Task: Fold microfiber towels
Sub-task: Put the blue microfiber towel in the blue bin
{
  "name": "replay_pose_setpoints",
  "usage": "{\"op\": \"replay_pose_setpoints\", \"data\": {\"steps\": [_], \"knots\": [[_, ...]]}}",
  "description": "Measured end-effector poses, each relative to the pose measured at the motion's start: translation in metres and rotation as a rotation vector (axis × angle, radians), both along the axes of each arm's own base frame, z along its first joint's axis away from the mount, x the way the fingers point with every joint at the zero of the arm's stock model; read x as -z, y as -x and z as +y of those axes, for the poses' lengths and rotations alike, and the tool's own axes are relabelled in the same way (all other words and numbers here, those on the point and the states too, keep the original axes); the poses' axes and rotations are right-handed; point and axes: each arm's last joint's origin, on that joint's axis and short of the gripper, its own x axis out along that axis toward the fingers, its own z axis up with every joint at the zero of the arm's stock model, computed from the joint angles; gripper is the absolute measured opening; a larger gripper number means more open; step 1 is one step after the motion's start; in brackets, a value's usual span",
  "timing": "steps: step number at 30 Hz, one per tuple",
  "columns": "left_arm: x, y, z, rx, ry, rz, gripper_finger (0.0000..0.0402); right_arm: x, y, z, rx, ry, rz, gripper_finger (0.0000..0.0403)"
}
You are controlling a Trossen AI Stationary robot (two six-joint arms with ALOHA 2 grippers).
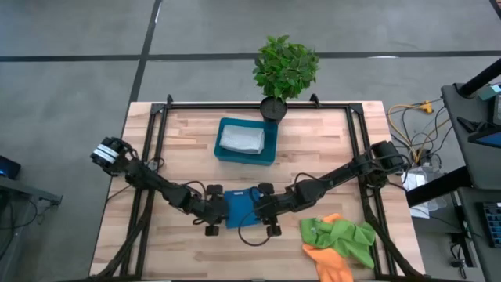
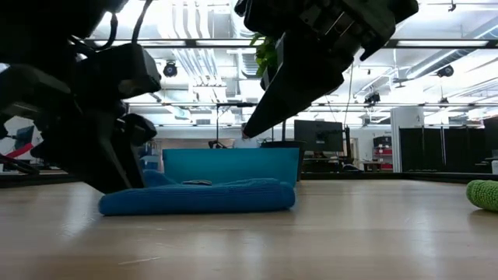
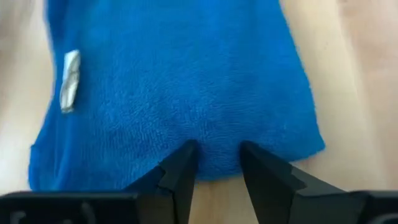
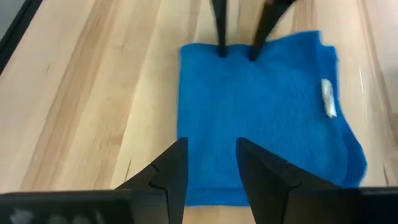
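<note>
A light wooden table (image 1: 196, 133) with a black metal frame stands on a grey floor, and in the low view a large workshop room with ceiling lamps and monitors shows behind it. At the far edge of the table there is a green leafy plant in a black pot (image 1: 285, 69). Near it lies a rigid blue rectangular tray (image 1: 223, 149), and inside it rests a folded grey-white microfiber towel (image 1: 242, 139). In the middle of the near half of the table lies the bright blue microfiber towel (image 1: 239, 206), folded flat into a rectangle; a small white label (image 4: 328, 98) is sewn near one edge, but no writing on it can be read. The left gripper (image 3: 214, 155) is at one short edge of this blue towel, its two dark fingers standing a little apart with the tips just over the cloth's edge; they are released and hold nothing. The right gripper (image 4: 210, 149) is at the opposite edge, also with its fingers apart above the cloth and grasping nothing. Both dark arms reach in low from the two sides of the table. Near the right front corner, well apart from the blue towel, a lime green microfiber towel (image 1: 348, 235) lies crumpled, partly on top of a crumpled orange microfiber towel (image 1: 327, 262).
</note>
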Motion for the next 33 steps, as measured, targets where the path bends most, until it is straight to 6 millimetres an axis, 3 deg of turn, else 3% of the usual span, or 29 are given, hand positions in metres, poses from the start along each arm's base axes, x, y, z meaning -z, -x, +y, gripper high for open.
{"op": "replay_pose_setpoints", "data": {"steps": [4,12,18,22,26,33], "knots": [[-0.004,0.001,0.0,-0.024,0.027,-0.002,0.0101,0.0,0.0,0.0,0.013,-0.011,0.002,0.0127],[-0.039,0.005,0.004,-0.047,0.058,-0.133,0.0099,0.001,-0.002,0.001,0.033,-0.055,-0.051,0.0147],[-0.041,0.006,0.002,-0.085,0.107,-0.133,0.0099,0.001,0.0,0.01,-0.069,0.004,-0.095,0.0182],[-0.038,0.006,0.001,-0.089,0.102,-0.125,0.0099,0.007,0.005,0.024,-0.197,0.123,-0.112,0.0214],[-0.037,0.005,0.002,-0.123,0.098,-0.131,0.0099,0.028,0.009,0.044,-0.288,0.302,-0.119,0.0237],[-0.037,0.005,0.003,-0.206,0.143,-0.138,0.0099,0.066,0.014,0.052,-0.109,0.719,-0.08,0.024]]}}
